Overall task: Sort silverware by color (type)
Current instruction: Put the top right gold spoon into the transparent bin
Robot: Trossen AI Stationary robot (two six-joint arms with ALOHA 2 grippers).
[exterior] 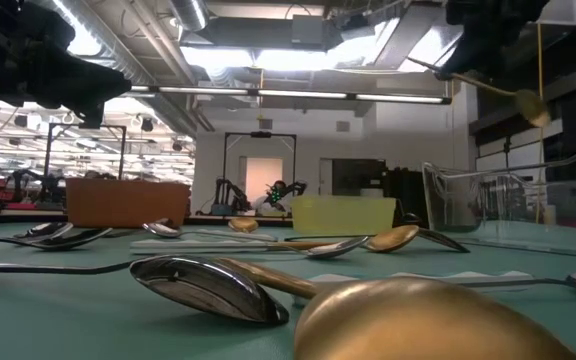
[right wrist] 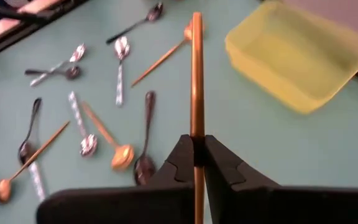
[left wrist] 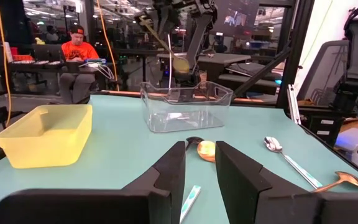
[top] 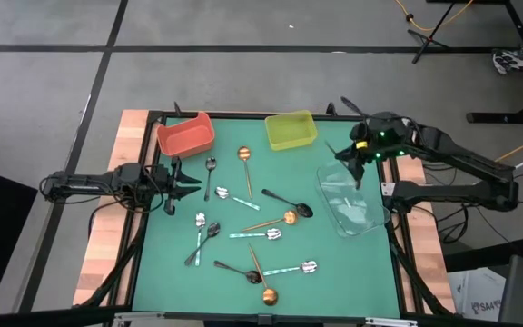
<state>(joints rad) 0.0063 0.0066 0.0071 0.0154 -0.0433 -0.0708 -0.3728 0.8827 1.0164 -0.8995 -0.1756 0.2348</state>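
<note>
No readable text, label, brand, number or sign appears in any view. Nothing on the table carries lettering, and the screens and fixtures in the room behind are too indistinct to read.

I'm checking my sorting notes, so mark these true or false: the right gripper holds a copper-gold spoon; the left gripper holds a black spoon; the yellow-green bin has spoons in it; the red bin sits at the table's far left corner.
1. True: the right gripper is shut on a copper-gold spoon, near the clear bin.
2. False: the left gripper is open and holds nothing.
3. False: the yellow-green bin looks empty; the loose spoons lie on the mat.
4. True: the red bin sits there.
</note>
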